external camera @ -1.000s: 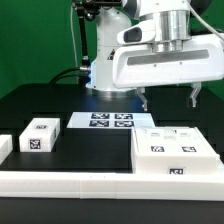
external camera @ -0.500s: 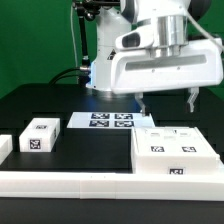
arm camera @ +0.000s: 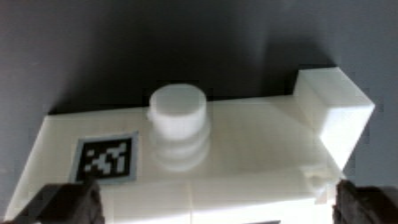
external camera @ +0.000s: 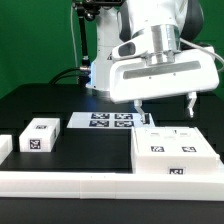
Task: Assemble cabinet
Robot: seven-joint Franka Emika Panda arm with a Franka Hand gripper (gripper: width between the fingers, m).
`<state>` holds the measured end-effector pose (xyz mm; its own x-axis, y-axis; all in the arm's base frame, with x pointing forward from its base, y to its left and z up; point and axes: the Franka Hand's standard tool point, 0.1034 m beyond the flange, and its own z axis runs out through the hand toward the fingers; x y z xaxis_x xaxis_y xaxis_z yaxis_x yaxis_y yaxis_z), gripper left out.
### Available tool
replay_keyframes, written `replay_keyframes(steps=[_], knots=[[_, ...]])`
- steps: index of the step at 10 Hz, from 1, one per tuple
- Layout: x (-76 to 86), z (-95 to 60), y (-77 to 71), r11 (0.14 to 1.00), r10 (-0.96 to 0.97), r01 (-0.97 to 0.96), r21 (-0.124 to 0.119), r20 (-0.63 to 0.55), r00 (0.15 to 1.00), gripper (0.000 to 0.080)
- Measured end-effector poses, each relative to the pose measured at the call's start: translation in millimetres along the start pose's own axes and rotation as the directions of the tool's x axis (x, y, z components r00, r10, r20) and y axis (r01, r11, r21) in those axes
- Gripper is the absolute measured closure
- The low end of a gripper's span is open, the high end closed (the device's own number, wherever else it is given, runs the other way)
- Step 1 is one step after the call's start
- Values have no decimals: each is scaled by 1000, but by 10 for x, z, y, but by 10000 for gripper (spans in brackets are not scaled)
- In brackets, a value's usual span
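While gripper (external camera: pixel 166 106), fingers spread, empty, hovers just behind cabinet (external camera: pixel 175 152) by bench's near edge: approach step, likely; next needs centred descent.

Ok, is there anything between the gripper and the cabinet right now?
Nothing visible. The gripper hangs open just behind the cabinet's far edge, apart from it, and the wrist view shows the cabinet and the dark table below it.
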<state>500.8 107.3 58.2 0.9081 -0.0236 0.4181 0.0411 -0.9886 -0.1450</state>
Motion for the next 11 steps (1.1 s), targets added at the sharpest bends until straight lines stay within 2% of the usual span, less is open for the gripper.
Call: replay_keyframes(steps=[1,2,4,7,8,10,11], knots=[[-46,18,-24,1000,17,-17,-1,-21,1000,151],[-143,60,-34,1000,15,-15,-6,4,1000,151],[-221,102,-16,1000,2,-2,-10,54,999,151],[-226,108,1,1000,-26,27,-11,54,998,151],[-235,118,62,999,-45,46,-23,57,997,151],[-141,140,141,998,-45,48,-47,61,997,151],[-133,138,165,998,-41,43,-50,53,998,151]])
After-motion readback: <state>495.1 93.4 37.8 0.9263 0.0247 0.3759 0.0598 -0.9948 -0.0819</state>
